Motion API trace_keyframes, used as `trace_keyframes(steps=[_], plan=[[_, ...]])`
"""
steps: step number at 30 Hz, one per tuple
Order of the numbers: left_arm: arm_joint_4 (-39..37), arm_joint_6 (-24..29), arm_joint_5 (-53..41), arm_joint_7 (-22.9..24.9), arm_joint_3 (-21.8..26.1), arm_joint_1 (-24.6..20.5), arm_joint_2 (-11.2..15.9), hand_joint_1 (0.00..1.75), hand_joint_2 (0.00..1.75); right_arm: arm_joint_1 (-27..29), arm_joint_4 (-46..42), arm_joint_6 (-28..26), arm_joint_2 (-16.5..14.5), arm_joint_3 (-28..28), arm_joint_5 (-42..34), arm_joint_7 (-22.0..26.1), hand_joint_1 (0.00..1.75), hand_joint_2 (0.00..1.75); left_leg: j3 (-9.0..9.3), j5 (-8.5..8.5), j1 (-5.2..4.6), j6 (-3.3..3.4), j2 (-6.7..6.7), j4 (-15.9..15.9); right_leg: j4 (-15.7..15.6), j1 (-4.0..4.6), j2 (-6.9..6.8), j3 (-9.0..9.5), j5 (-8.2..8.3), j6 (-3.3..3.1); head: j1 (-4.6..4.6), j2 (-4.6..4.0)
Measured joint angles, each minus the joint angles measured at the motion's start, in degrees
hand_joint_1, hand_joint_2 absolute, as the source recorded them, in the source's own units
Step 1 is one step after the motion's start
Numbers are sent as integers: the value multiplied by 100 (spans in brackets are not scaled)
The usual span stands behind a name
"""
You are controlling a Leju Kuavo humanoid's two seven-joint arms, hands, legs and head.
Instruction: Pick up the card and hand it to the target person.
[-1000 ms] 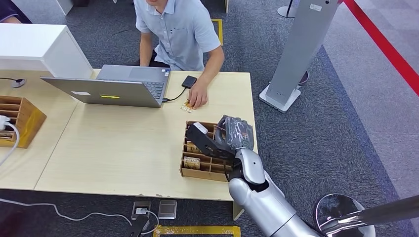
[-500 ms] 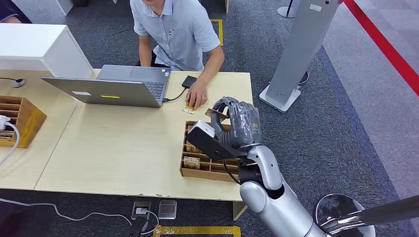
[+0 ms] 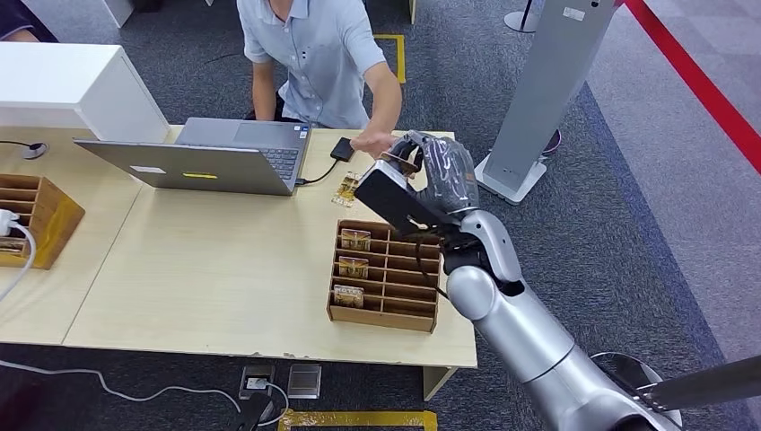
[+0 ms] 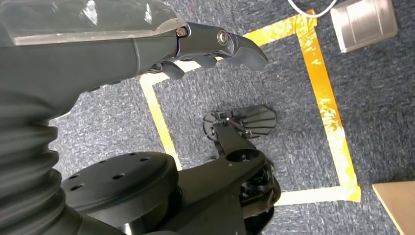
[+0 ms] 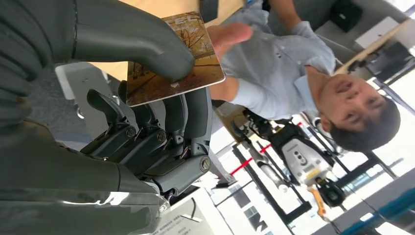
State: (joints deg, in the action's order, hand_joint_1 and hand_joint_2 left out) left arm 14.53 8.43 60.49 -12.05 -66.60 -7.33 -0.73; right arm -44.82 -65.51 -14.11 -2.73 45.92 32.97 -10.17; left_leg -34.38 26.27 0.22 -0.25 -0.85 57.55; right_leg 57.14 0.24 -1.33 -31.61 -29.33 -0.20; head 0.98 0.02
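While our right hand [image 3: 437, 180] pinches the card [image 5: 173, 61] between thumb and fingers above the far edge of the table [image 3: 224, 260], the person's hand [image 3: 372, 142] reaches in just beside it. We judge the handover is the step now: we want to keep the card level, its free edge toward that palm, and loosen only once they grip it. Our left hand [image 4: 147, 44] hangs over the floor, fingers nearly straight, holding nothing.

Right of centre in the frame, the right hand [image 3: 431, 175] is raised above the table [image 3: 206, 269], pinching a card [image 3: 401, 158]; the person's hand [image 3: 371, 142] just touches it, above the wooden divided box [image 3: 384, 274]
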Motion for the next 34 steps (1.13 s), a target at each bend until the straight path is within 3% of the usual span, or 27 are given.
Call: trace_keyframes(steps=[6, 12, 16, 23, 34], plan=[[0, -125, -3, 133, 0, -37, -1, 0, 175, -467, 966, 38, -230, 17, -257, 180, 159, 175, -3, 0, 0, 0, 1, 0, 0, 0, -1, -2, 0, 0, -1, 0], [-1, -285, 41, 190, 0, -33, -1, 0, 175, -788, 2116, 34, -698, 162, -156, 149, 159, 175, -2, 0, 0, 0, 2, 0, 2, 1, 0, -2, 0, 0, 2, 0], [-3, -318, 82, 179, 0, -20, 0, 0, 175, -852, 2725, 14, -993, 284, -108, 184, 0, 175, -3, 0, 0, -1, 2, 0, 2, 1, -1, -3, -1, -1, 3, 0], [-4, -360, 97, 130, 0, -17, 2, 0, 175, -959, 3333, -49, -1246, 429, -162, 219, 0, 175, -3, 0, 0, 0, 1, 0, 1, 0, -1, -4, -1, 0, -1, 1], [-9, -259, 97, 33, 0, -16, 9, 0, 175, -1054, 3740, -330, -1290, 494, -525, 490, 0, 175, -1, -1, 0, 0, 0, 0, 1, 0, 0, -4, 1, 0, -1, 0]])
